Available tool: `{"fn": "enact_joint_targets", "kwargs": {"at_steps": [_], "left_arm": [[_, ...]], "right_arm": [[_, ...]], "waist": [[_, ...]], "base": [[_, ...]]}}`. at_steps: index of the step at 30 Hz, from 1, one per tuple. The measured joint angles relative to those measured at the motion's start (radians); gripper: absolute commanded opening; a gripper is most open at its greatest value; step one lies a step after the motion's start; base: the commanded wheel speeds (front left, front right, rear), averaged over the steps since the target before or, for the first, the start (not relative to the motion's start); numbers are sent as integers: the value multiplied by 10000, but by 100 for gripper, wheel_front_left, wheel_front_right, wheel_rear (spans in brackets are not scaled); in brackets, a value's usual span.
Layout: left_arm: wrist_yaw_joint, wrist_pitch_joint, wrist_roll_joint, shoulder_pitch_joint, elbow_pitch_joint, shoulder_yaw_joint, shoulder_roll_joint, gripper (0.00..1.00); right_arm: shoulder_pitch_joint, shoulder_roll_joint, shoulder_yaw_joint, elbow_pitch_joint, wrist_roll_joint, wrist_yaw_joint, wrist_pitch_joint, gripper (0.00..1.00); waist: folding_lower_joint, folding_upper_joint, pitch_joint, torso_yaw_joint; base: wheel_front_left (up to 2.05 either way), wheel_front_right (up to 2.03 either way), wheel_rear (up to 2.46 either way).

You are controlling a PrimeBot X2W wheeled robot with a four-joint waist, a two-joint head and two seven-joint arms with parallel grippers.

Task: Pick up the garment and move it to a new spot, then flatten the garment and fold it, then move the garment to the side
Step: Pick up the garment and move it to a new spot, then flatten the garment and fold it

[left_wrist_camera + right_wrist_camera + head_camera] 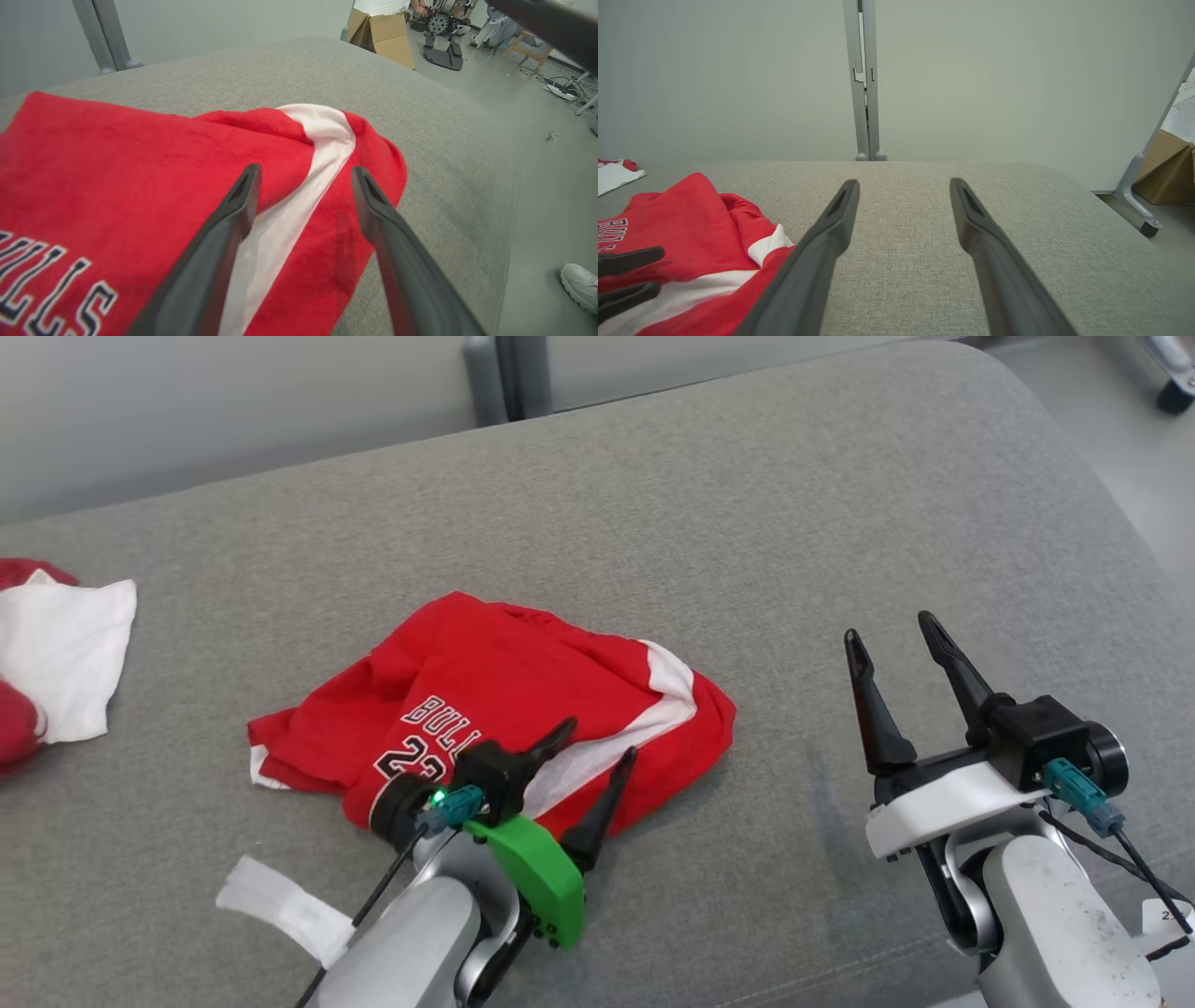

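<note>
A red garment (523, 663) lay crumpled on the counter (747, 476). Left end effector (599, 738) hung open over its near edge; right end effector (889, 626) stood open, empty, farther right.

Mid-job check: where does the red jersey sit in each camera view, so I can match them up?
Head view: the red jersey lies centre-left on the grey cushion.
Left wrist view: the red jersey covers the left and centre, close up.
Right wrist view: the red jersey sits in the lower left corner.
Shared landmark: its white stripe along the jersey's right end.
</note>
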Motion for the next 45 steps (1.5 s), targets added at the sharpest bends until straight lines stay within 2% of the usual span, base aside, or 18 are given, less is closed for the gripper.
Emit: {"fn": "enact_joint_targets", "kwargs": {"at_steps": [4,10,16,19,45], "left_arm": [[282,4,-399,662,186,236,12,100],[397,88,-857,1366,416,276,12,100],[905,73,-1204,1859,474,926,19,100],[997,73,-1559,2079,537,1166,19,100],[1103,1074,-3415,2387,709,1810,19,100]], "right_arm": [[9,-81,-81,107,0,0,0,100],[157,-163,-393,111,2,-15,0,100],[306,-130,-207,136,0,-6,0,100],[309,-136,-188,134,-2,-6,0,100],[304,-132,-150,63,-31,88,0,100]], "waist": [[0,0,-228,497],[0,0,-563,1281],[0,0,-883,1923],[-1,0,-1036,2069],[0,0,-654,1252]], "base": [[0,0,0],[0,0,0],[0,0,0],[0,0,0],[0,0,0]]}}
